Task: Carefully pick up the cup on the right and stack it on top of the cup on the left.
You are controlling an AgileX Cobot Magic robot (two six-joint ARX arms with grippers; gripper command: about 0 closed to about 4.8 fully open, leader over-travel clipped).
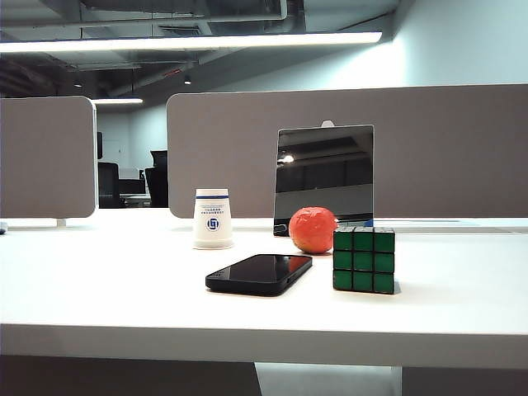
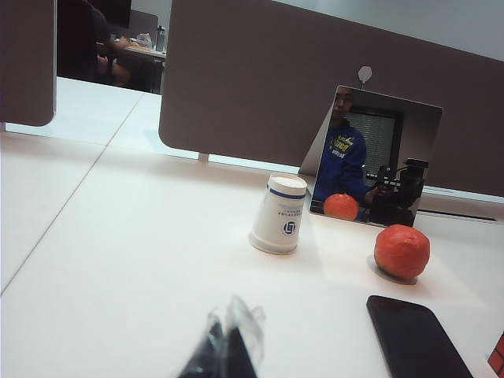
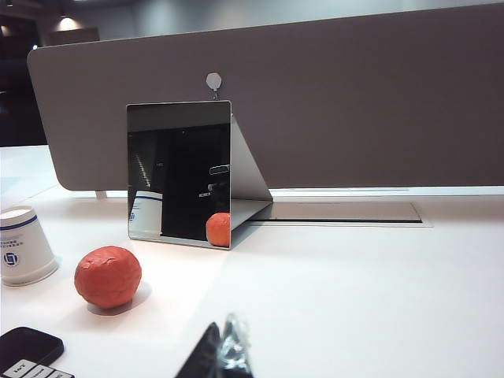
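A single white paper cup (image 1: 213, 219) with a blue band and logo stands upside down on the table (image 1: 99, 280), left of the middle. It also shows in the left wrist view as the cup (image 2: 279, 214) and at the edge of the right wrist view as the cup (image 3: 24, 244). I cannot tell whether it is one cup or two nested. No separate cup on the right shows. My left gripper (image 2: 226, 315) is shut and empty, well short of the cup. My right gripper (image 3: 223, 323) is shut and empty too, near the table's front. Neither gripper appears in the exterior view.
An orange ball (image 1: 313, 230) sits right of the cup, with a green-faced puzzle cube (image 1: 364, 259) beside it. A black phone (image 1: 260, 273) lies in front. A tilted mirror (image 1: 323, 177) leans at the back, before grey partition panels (image 1: 445, 148).
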